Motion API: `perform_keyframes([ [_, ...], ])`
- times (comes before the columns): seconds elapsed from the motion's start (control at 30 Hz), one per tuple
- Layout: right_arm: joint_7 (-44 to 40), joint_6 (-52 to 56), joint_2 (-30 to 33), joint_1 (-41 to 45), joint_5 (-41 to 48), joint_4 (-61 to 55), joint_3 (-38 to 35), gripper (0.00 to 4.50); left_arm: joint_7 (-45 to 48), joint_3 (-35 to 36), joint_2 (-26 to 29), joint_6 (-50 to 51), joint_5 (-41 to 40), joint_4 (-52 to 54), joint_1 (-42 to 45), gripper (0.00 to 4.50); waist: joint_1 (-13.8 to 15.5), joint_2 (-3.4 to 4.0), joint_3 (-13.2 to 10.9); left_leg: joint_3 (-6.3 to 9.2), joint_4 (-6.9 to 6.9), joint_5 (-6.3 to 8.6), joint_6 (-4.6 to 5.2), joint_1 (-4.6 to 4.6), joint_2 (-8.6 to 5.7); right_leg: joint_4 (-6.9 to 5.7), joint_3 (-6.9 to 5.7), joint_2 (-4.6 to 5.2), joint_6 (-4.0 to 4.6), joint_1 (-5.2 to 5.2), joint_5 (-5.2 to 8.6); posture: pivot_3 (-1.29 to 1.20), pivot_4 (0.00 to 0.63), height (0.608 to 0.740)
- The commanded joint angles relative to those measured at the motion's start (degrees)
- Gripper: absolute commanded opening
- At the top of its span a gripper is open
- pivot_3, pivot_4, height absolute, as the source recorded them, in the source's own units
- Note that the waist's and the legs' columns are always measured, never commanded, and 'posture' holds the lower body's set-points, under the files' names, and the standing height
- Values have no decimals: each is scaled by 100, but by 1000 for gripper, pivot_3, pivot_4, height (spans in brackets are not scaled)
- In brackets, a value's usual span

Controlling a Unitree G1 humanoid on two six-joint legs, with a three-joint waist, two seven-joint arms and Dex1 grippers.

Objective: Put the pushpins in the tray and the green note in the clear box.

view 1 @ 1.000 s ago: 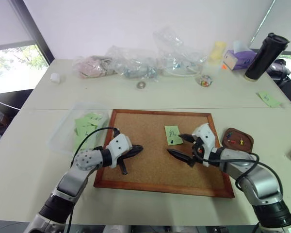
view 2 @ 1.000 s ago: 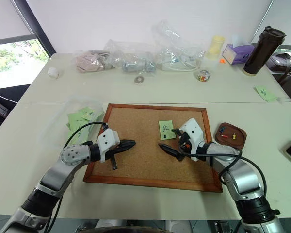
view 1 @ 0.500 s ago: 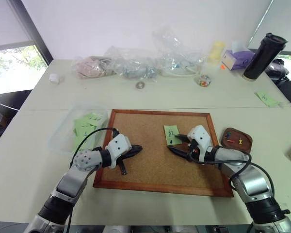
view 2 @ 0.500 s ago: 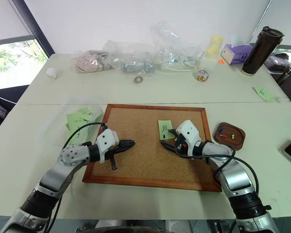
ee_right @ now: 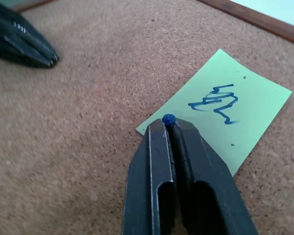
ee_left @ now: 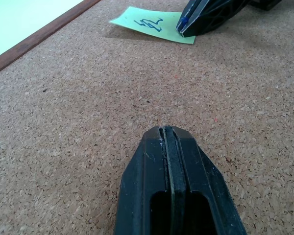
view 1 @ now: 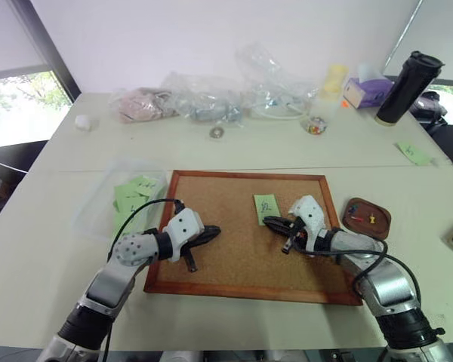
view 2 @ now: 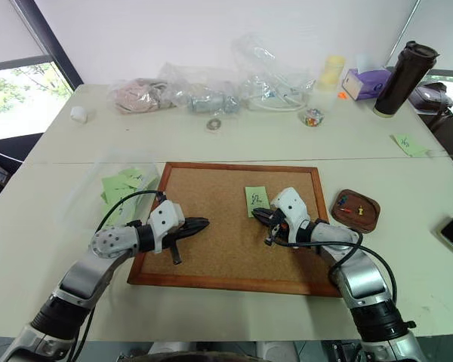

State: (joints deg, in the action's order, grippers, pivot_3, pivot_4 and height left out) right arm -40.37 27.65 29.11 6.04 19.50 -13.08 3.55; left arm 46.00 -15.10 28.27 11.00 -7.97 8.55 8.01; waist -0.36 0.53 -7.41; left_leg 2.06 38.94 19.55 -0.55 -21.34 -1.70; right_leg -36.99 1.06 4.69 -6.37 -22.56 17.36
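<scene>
Cork board (view 1: 249,234), wood-framed, mid-table; clear box (view 1: 98,207) just beside its left edge w/ a bunch of green notes (view 1: 132,197) inside. Brown tray (view 1: 366,219) off the board's right edge, a red and a yellow pin in it. Green note (view 1: 266,208) lies on the cork, upper right, pinned by the blue pushpin (ee_right: 168,119) at its near corner. Step in hand: pulling that pin. R gripper (ee_right: 169,128) clamped on the blue head, reaching low across the cork from the right. Next: lift straight off, carry to tray, w/o dragging the note. L gripper (ee_left: 166,134) closed on nothing, resting low over the cork, well apart from the note.
</scene>
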Motion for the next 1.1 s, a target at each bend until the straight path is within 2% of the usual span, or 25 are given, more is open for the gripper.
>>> perform_keyframes([
  [0.03, 141, 425, 31, 23, 697, -741, -751, 82, 79, -231, 55, 324, 151, -228, -186, 0, 1, 2, -1, 0, 0, -4, -7, -4, -1, 0, 1, 1, 0, -5, 0, 0, 150, 740],
  [0.23, 341, 1050, 205, -2, 1392, -1425, -1426, 82, 125, -257, 8, 390, 137, -268, -106, 0, -6, 2, -1, 0, 0, 11, 19, 2, -1, 3, 1, 2, 0, 3, 0, 0, 150, 740],
  [0.43, 481, 1215, 433, -290, 1553, -1588, -1905, 82, 175, -266, -17, 358, 145, -325, -65, 0, 3, 1, -1, 0, 1, 11, 20, 2, -1, 4, 1, 3, 0, 5, 0, 0, 150, 740],
  [0.57, 509, 947, 628, -660, 1381, -756, -2769, 82, 191, -283, -46, 309, 176, -375, -52, 0, 51, 0, -1, 0, 1, 11, 20, 2, -1, 5, 2, 3, 0, 9, 0, 0, 150, 740],
  [0.7, 404, 566, 863, -863, 1138, -14, -3087, 82, 211, -292, -68, 264, 199, -420, -49, 0, 82, 7, 3, -3, 2, 12, 22, 4, -2, 8, 2, 2, 0, 11, 0, 0, 150, 740],
  [1.1, 311, 81, 1068, -826, 818, 1193, -3205, 82, 182, -293, -89, 243, 212, -403, -107, 0, 83, 13, 4, -5, 2, 12, 22, 10, -2, 7, 3, 1, 0, 15, 0, 0, 150, 740],
])
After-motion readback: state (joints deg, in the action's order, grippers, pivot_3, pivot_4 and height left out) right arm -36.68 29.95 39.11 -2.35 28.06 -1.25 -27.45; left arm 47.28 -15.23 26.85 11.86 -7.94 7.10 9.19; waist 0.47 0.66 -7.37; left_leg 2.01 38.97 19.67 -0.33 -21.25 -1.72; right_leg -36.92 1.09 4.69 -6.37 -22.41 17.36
